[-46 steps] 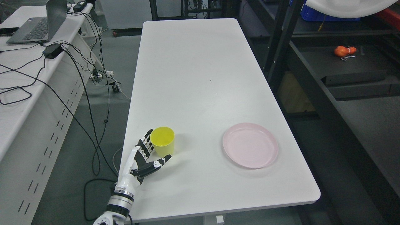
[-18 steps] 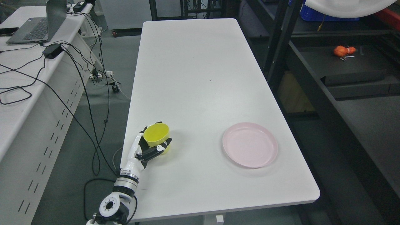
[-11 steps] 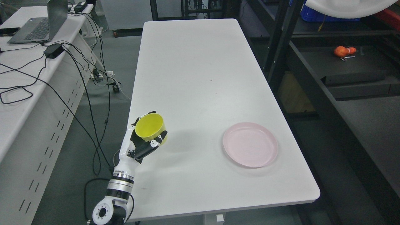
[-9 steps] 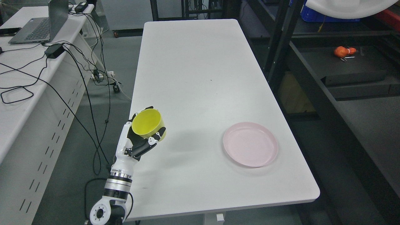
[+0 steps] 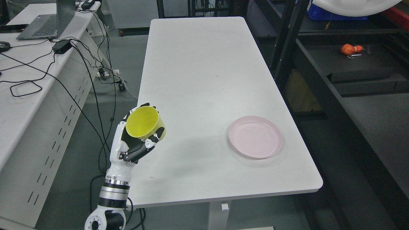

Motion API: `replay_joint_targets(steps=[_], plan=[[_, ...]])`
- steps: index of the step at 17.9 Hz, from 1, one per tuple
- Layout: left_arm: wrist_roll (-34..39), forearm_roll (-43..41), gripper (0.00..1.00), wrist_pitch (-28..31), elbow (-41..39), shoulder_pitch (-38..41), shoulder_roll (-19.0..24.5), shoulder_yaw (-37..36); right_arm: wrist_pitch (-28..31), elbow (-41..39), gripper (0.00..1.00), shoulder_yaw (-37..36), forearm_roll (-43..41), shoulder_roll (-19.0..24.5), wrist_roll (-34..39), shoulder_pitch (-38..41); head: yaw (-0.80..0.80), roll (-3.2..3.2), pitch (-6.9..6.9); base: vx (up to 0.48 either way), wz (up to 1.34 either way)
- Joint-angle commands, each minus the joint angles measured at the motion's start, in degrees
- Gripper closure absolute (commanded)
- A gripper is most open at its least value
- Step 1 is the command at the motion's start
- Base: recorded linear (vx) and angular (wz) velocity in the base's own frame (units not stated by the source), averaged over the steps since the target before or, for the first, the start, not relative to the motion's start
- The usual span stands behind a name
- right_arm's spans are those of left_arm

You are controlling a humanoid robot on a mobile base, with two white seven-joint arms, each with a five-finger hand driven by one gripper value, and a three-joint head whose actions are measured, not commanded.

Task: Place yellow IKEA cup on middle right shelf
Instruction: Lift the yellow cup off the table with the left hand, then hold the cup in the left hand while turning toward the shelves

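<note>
- Left hand (image 5: 135, 143) is up off the white table (image 5: 204, 95), fingers curled round the yellow cup (image 5: 144, 123) and the thumb pressing across its front wall, so that's a full wrap grip.
- Cup's in the air by the table's near left corner, tilted, its open mouth tipped toward the camera and a touch leftward.
- Right hand isn't in shot at all.
- Judging the step: this is the carry, cup lifted clear and due to travel to the dark shelving (image 5: 361, 68) on the right, well apart from where it hangs now.
- To do it well, I'd say level the cup before it goes in, keep that thumb pressure steady, and swing wide of the black upright post (image 5: 282, 41) between table and shelf.
- Which tier counts as the middle right shelf I can't tell from this angle.
- Containers now: the cup's inside looks bare, nothing in it that I can see.
- Pink plate (image 5: 255, 136) sits flat near the table's right edge, nothing on it either.
- An orange object (image 5: 350, 49) lies on the far shelf surface.
</note>
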Motion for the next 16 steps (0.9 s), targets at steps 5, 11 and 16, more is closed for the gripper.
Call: replay_joint_targets(steps=[5,11,16], plan=[[-0.03,0.16,0.99,0.00,-4.77,1.65,1.00,-0.06,0.11,0.00,0.01,0.97,-1.41,-1.00,-0.04,0.80,0.00,0.00,0.00,-0.167,-0.05],[-0.03,0.16,0.99,0.00,-4.77,2.09,1.00,-0.06,0.11,0.00,0.01,0.97,-1.41,-1.00,-0.04,0.80,0.00,0.00,0.00,-0.193,-0.12],[0.06,0.25,0.99,0.00,-4.77,2.09,1.00,-0.15,0.11,0.00,0.00,0.97,-1.41,-1.00,-0.04,0.80,0.00,0.00,0.00,-0.214,-0.21]])
